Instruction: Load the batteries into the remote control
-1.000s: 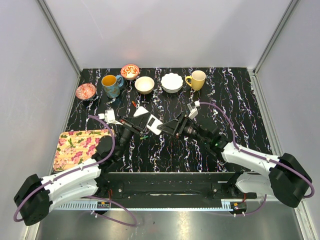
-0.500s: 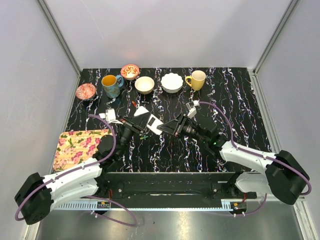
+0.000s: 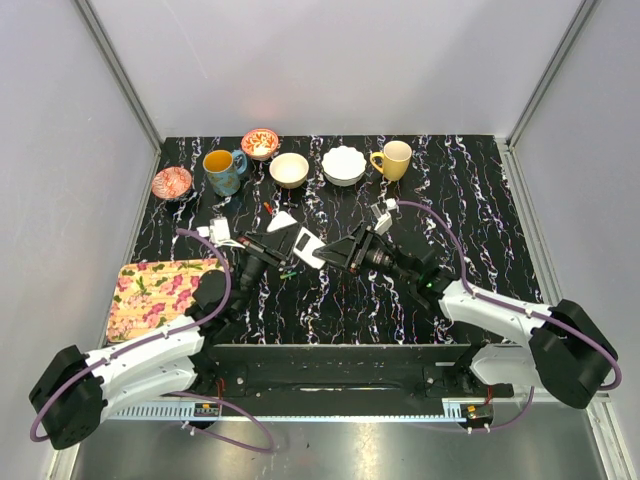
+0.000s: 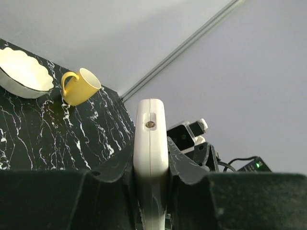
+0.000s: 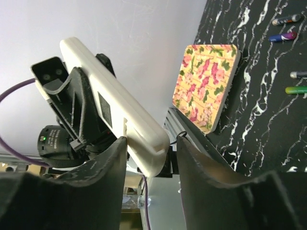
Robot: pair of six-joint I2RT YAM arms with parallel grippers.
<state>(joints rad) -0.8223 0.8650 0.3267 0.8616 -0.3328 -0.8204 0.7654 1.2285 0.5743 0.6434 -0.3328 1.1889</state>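
Holding the remote (image 3: 305,247) aloft, clenched in the left fingers (image 4: 112,168) around its middle, long axis running crosswise to them into the right fingers (image 5: 103,182). Straddling that far end, parted, with a gap on one side; seemingly not yet gripping.

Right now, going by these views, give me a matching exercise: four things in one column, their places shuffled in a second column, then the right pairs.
Things
1. remote control
2. yellow mug
3. floral board
4. white scalloped bowl

Places
A. flat at the left edge of the table, near side
B. rightmost in the far row of dishes
C. clamped in the left gripper, off the table
D. between the cream bowl and the yellow mug

Pairs: 1-C, 2-B, 3-A, 4-D
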